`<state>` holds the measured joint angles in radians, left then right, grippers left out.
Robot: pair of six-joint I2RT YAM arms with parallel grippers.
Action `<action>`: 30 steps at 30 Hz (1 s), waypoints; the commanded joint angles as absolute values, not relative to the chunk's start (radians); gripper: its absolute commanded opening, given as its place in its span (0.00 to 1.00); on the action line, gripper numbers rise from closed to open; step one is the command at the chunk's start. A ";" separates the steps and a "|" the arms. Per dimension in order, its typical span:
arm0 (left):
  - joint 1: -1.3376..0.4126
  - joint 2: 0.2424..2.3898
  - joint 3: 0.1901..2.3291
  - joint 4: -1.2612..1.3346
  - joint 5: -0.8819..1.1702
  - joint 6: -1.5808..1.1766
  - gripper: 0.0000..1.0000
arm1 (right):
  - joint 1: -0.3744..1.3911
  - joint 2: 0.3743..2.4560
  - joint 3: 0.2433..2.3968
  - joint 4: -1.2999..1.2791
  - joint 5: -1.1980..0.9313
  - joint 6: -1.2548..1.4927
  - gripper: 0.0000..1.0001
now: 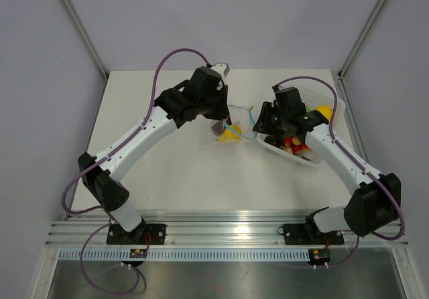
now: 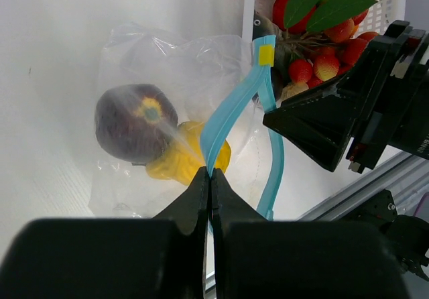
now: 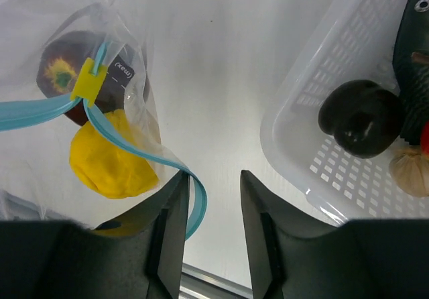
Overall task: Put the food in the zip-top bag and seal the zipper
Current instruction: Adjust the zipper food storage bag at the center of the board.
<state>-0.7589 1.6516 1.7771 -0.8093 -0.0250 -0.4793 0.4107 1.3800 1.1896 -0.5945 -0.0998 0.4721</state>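
Two pieces of food (image 2: 131, 121), maroon and yellow, were seen inside the zip-top bag (image 2: 174, 64) lying on the worktop (image 1: 181, 175). Its unsealed zipper (image 2: 231, 111) was pinched by the closed left end effector (image 2: 209, 178); its length ran toward the right end effector (image 3: 213, 185), held open just beside it.

Even, diffuse white light fills all three views, with soft, faint shadows; pale glare streaks the zip-top bag (image 2: 157, 54) just ahead of the left gripper (image 2: 210, 175). That pincer and the right gripper (image 3: 213, 178) blur dark at close range; everything beyond them stays sharp.
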 commanded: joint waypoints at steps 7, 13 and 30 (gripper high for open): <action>-0.752 1.608 1.735 -0.747 -0.006 -0.476 0.00 | 0.417 1.333 1.155 -0.437 -0.308 0.548 0.12; -0.750 1.626 1.687 -0.735 -0.009 -0.480 0.00 | 0.417 1.295 1.204 -0.440 -0.344 0.569 0.00; -0.745 1.773 1.635 -0.759 0.052 -0.514 0.00 | 0.468 1.437 1.171 -0.462 -0.310 0.555 0.00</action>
